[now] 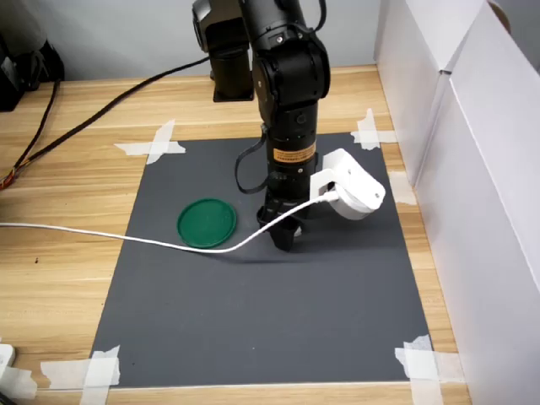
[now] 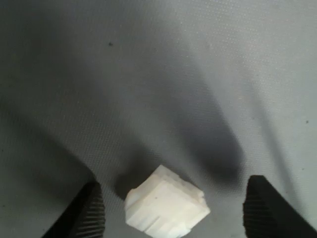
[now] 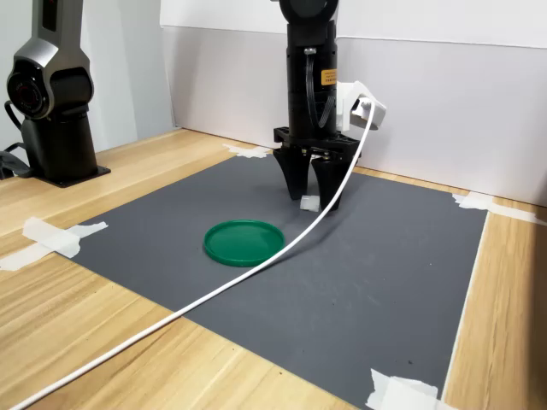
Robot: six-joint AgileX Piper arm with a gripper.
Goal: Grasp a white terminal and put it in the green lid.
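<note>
Dark grey mat (image 1: 278, 312) on wooden table — gripper (image 3: 310, 198) lowered, jaws spread, holding nothing. White terminal (image 2: 166, 208) lies between the fingertips (image 2: 91, 210), untouched; green lid (image 3: 244, 242) just beside.

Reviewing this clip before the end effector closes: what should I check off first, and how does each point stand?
1. White terminal lies between the fingers: ok.
2. End effector open, gaps on both sides of the terminal: ok.
3. Fingertips down at mat level: ok in the second exterior view.
4. Green lid empty and unobstructed: ok.
5. White cable passes close beside the lid in the first exterior view: cannot tell if it will snag.
</note>
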